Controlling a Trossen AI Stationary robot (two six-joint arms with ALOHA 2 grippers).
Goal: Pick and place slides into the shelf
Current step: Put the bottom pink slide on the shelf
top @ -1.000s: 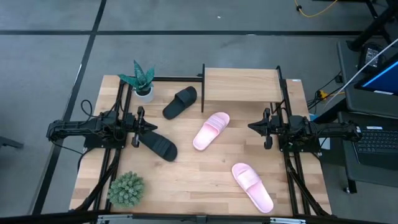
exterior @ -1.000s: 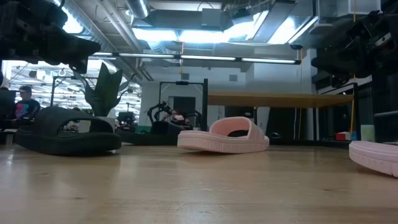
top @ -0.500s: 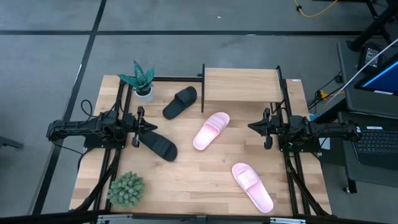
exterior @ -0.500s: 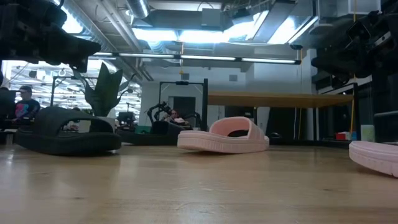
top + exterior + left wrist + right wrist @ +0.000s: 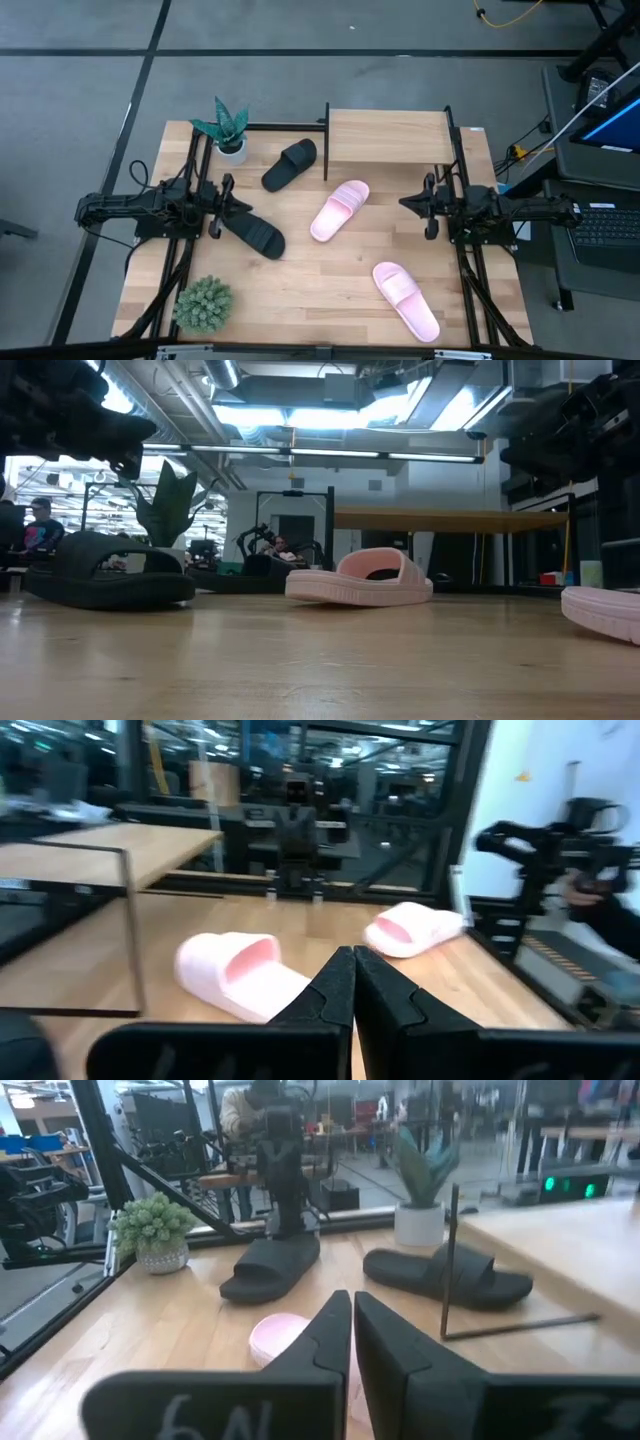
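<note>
Four slides lie sole-down on the table. One black slide [image 5: 290, 165] sits by the shelf's left post, the other [image 5: 253, 235] just near of my left gripper [image 5: 240, 205]. One pink slide [image 5: 340, 210] lies mid-table in front of the shelf, the other [image 5: 406, 298] toward the near right. The shelf [image 5: 388, 138] is a light-wood board on thin black posts at the far edge. My left gripper [image 5: 353, 982] is shut and hovers at the table's left. My right gripper [image 5: 402, 204] [image 5: 352, 1330] is shut too, raised at the table's right and pointing at the middle.
A spiky potted plant [image 5: 229, 128] stands at the far left corner and a round bushy one [image 5: 204, 305] at the near left. Black frame rails [image 5: 188, 250] run along both table sides. Bare wood [image 5: 320, 270] lies between the slides. A person [image 5: 40, 525] shows in the room beyond.
</note>
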